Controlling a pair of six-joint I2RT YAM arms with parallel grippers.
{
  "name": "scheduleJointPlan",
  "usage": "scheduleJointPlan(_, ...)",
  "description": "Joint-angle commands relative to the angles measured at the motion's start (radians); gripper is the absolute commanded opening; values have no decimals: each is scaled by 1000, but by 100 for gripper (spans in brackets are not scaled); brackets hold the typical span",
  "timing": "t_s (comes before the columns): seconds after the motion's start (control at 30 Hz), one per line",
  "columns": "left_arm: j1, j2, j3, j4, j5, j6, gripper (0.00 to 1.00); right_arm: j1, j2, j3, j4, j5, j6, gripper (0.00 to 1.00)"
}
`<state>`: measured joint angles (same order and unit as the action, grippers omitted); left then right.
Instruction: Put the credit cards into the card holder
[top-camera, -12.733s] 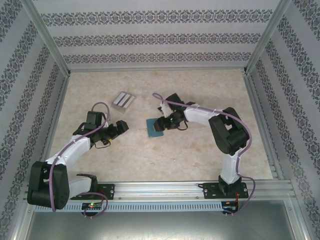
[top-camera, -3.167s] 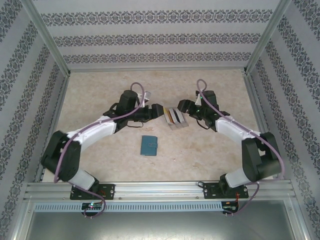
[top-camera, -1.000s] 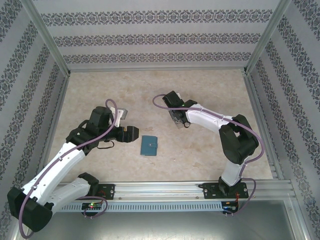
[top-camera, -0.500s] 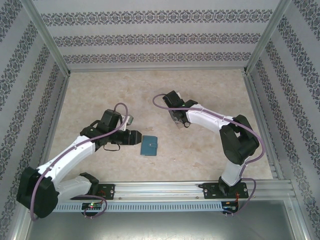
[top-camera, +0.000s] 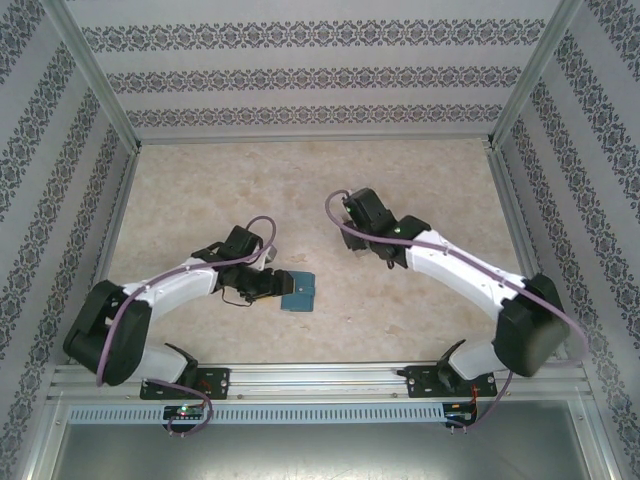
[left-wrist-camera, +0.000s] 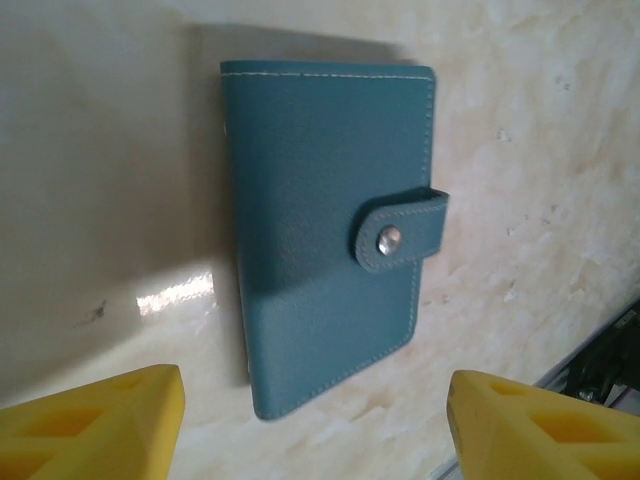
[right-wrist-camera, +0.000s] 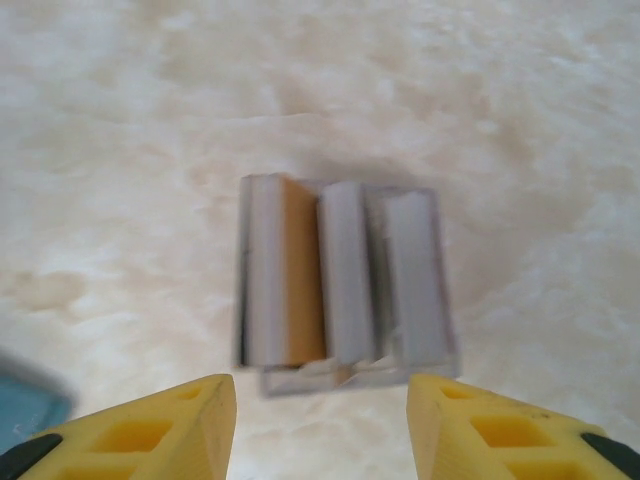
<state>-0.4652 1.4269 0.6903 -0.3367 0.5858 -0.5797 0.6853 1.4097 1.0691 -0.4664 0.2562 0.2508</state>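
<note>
One teal card holder (top-camera: 298, 291) lies flat near the middle of the marbled surface (top-camera: 200, 190) in the top view, with the left fingers (top-camera: 270, 285) at its left edge. From the left wrist, those yellow fingers stand wide apart and hold nothing; the holder, snapped closed, rests just beyond them. From the right wrist, the right fingers (right-wrist-camera: 150, 425) are parted and empty, and a blurred grey striped piece (right-wrist-camera: 345, 280) with one tan band lies beyond.

The left arm (top-camera: 175, 285) and the right arm (top-camera: 460, 270) have white shells with black joints. A thin purple cable (top-camera: 262, 221) runs along each one. The left pincer (left-wrist-camera: 315, 400) and right pincer (right-wrist-camera: 320, 395) have chunky yellow fingers.
</note>
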Motion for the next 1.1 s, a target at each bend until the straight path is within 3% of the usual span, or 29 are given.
scheduleJointPlan(0.0, -17, 70, 44, 65, 42, -12, 68, 22, -68, -89, 39, -167, 143, 49)
scheduleJointPlan(0.2, -52, 158, 70, 84, 57, -23, 48, 47, -154, -205, 70, -196, 249, 48)
scheduleJointPlan(0.33, -57, 176, 84, 73, 73, -1, 20, 47, -199, -265, 106, -195, 272, 48)
scheduleJointPlan(0.5, -59, 95, 97, 43, 61, 0, 0, 56, -171, -260, 99, -252, 283, 47)
scheduleJointPlan(0.63, -58, 65, 98, 26, 39, -7, 0, 79, -107, -272, 138, -289, 313, 47)
scheduleJointPlan(0.67, -57, 66, 98, 27, 44, -13, 9, 85, -90, -272, 148, -303, 328, 47)
scheduleJointPlan(0.7, -58, 69, 91, 30, 40, -21, 29, 93, -72, -278, 169, -314, 348, 48)
scheduleJointPlan(0.77, -58, 71, 68, 52, 23, -30, 38, 104, -35, -302, 239, -353, 390, 48)
scheduleJointPlan(1.07, -57, 153, 42, 172, 70, -63, 39, 88, 136, -318, 394, -490, 467, 38)
